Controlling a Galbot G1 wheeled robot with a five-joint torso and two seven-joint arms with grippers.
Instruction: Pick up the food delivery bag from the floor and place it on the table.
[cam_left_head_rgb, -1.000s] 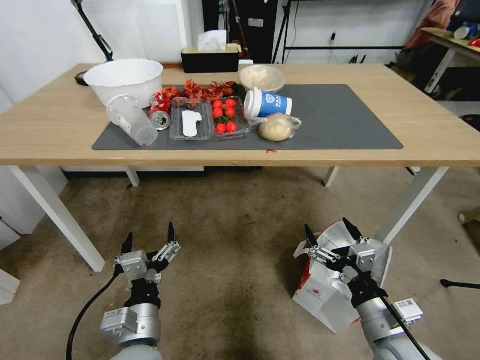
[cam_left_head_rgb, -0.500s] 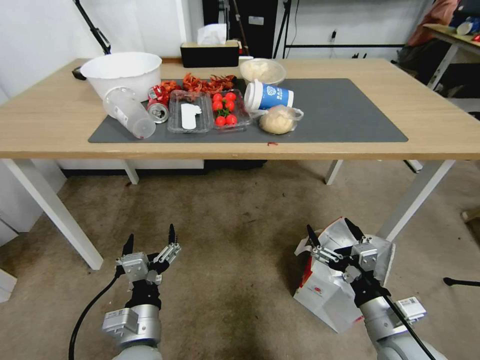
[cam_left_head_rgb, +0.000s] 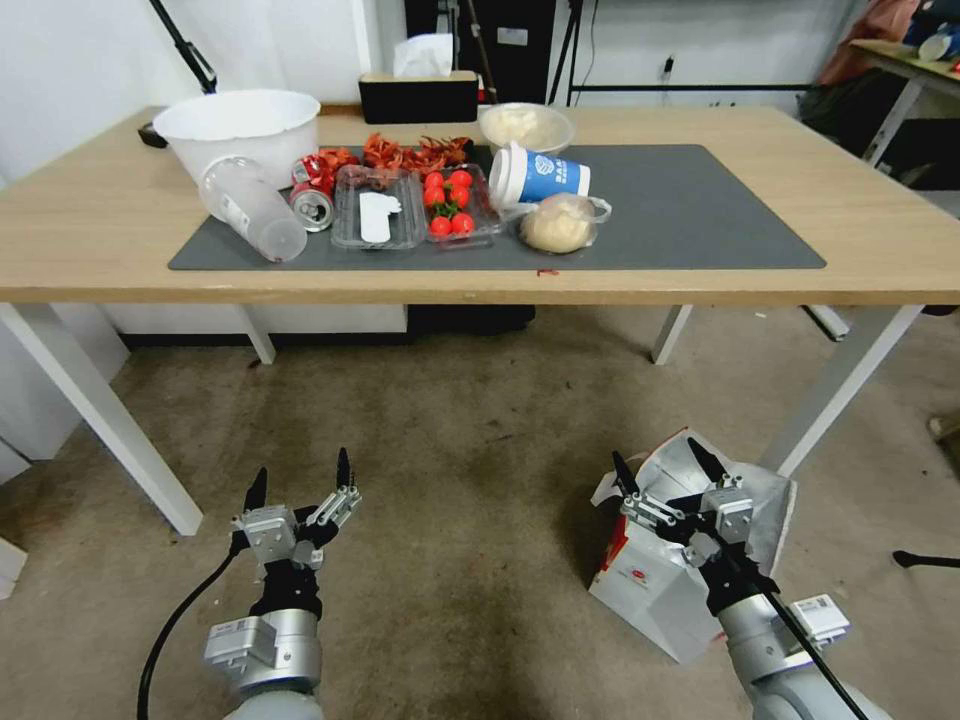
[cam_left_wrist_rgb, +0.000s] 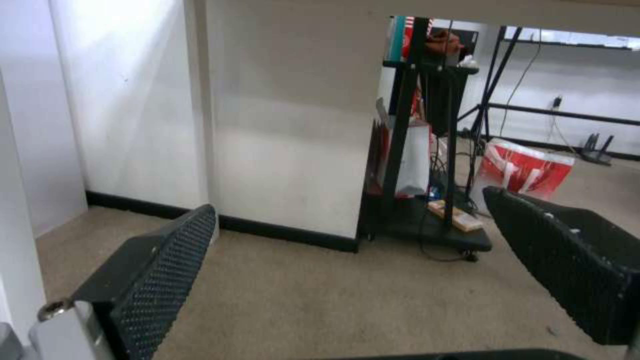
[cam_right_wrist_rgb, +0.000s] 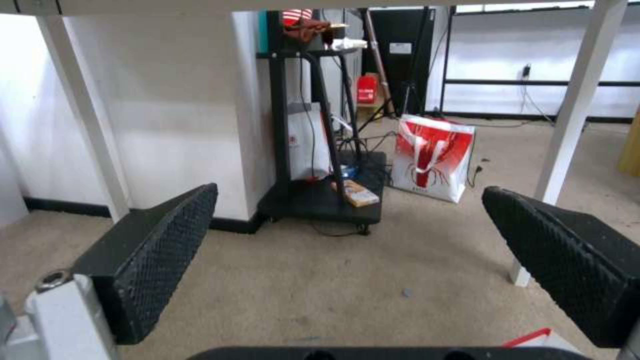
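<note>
- White paper and foil: the food delivery bag (cam_left_head_rgb: 655, 590) sits tilted on the floor by a table (cam_left_head_rgb: 120, 250) leg, under the right gripper (cam_left_head_rgb: 665, 468), fingers spread, probably not touching it.
- Thin paper could crumple or tip if pinched off-centre.
- Left gripper (cam_left_head_rgb: 299, 478) hangs spread over stained carpet (cam_left_head_rgb: 470, 420); the mat's (cam_left_head_rgb: 700, 215) right half looks free.

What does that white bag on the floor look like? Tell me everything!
The food delivery bag is a boxy white paper bag with a small round red logo, red edge trim and crinkly silver foil inside. It sits on the floor by the table leg, leaning, with its top open. The right gripper hovers open over its mouth, not holding it.
</note>
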